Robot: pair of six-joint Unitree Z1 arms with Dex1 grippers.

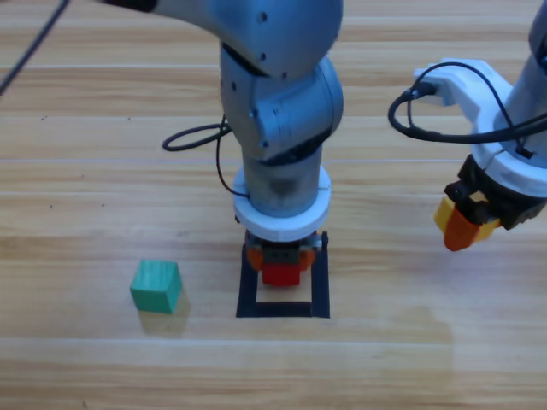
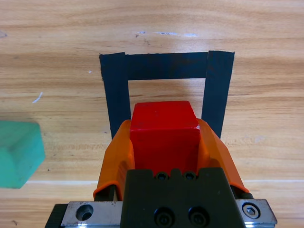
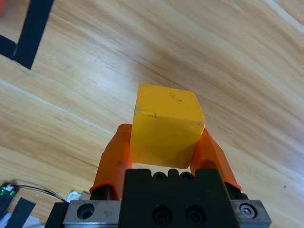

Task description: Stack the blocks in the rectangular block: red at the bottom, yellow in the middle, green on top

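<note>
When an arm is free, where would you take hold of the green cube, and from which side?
Come from straight above the green cube and close on two opposite side faces. It sits flat and alone on the table, left of the tape outline, all sides clear.

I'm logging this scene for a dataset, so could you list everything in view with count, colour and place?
Red cube: one, red, between the left gripper's jaws over the tape outline.
Yellow cube: one, yellow, held in the right gripper, off the table's right side.
Green cube: one, teal-green, on the table left of the outline.
Tape outline: one, black, centre of the table.
Table: one, wooden.
Left gripper: orange jaws, at the outline.
Right gripper: orange jaws, at the right.
</note>
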